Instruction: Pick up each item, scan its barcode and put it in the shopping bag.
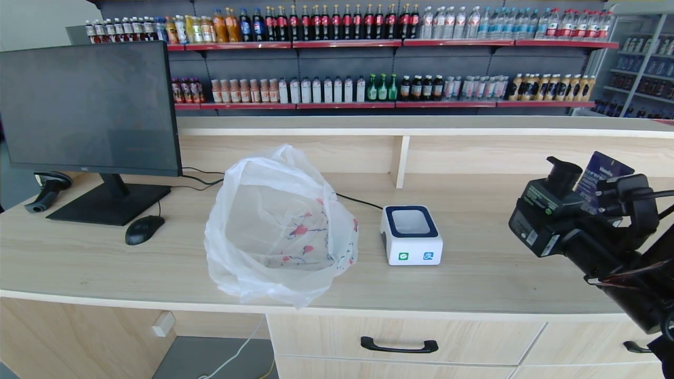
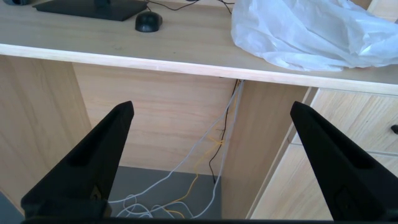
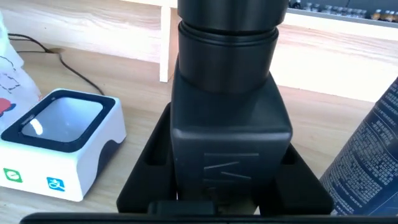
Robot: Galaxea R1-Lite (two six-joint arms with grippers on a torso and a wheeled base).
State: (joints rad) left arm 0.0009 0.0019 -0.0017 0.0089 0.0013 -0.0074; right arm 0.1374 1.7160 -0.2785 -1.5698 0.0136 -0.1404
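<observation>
Head view has your right claw (image 1: 567, 231) clamped on the bottle (image 1: 545, 202), whose long axis stands roughly upright across the fingers, cap on top. The scanner (image 1: 412, 234) lies left of that claw and lower, the bag (image 1: 279, 226) beyond. Your left claw (image 2: 211, 109) hangs open.

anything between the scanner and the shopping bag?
Head view: only bare counter between the scanner and the shopping bag; a black cable runs along its far side.

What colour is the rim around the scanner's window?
The rim is dark blue, on the white scanner; the head view shows it best.
</observation>
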